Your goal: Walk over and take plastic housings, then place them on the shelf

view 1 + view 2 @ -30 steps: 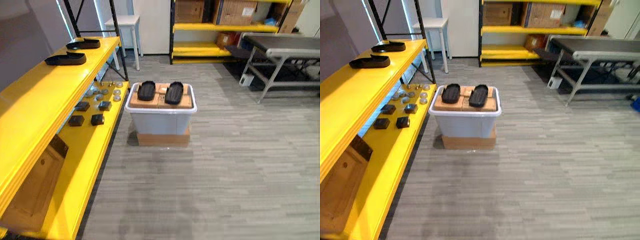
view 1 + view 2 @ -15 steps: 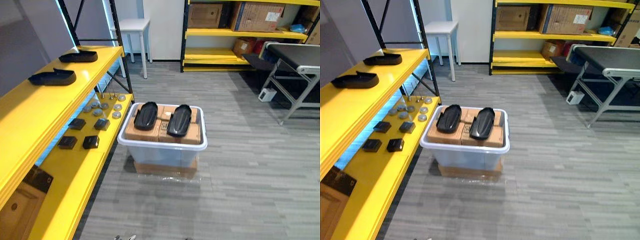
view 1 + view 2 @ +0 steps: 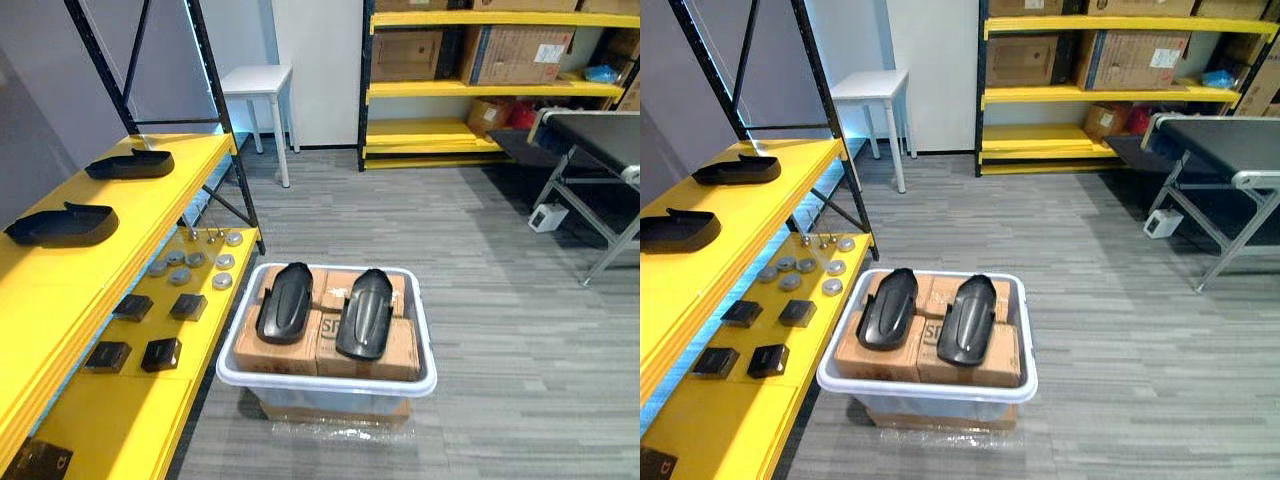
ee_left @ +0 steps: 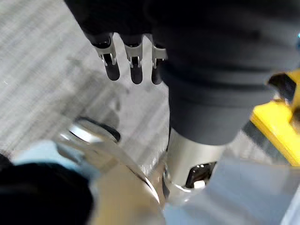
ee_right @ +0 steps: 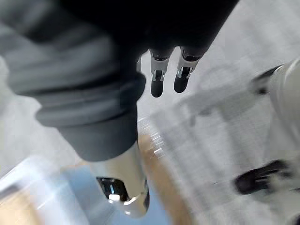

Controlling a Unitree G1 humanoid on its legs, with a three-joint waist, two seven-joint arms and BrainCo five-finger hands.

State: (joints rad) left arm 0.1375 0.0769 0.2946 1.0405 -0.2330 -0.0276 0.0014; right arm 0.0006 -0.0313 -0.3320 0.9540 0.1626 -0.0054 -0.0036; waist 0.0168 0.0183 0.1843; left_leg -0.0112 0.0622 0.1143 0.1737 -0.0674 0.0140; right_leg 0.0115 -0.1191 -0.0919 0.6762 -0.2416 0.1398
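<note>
Two black plastic housings lie side by side on cardboard boxes inside a clear bin (image 3: pixel 240 375): the left housing (image 3: pixel 285 302) and the right housing (image 3: pixel 364 313). Two more black housings rest on the yellow shelf's upper board (image 3: pixel 150 200), one near (image 3: pixel 62 225) and one farther back (image 3: pixel 130 165). My left hand (image 4: pixel 133 63) hangs over the grey floor with straight fingers and nothing in it. My right hand (image 5: pixel 171 70) also hangs with straight fingers, holding nothing.
The shelf's lower board (image 3: pixel 130 420) carries small black blocks (image 3: pixel 160 353) and round metal parts (image 3: pixel 195 260). A white stool (image 3: pixel 255 85) stands behind the shelf. A yellow rack with cardboard boxes (image 3: pixel 480 70) lines the back wall. A conveyor table (image 3: pixel 600 140) stands at the right.
The camera has come closer to the bin: bin and housings now show larger and lower in the picture. The shelf's housings sit farther left. Nothing on the shelf or in the bin has moved.
</note>
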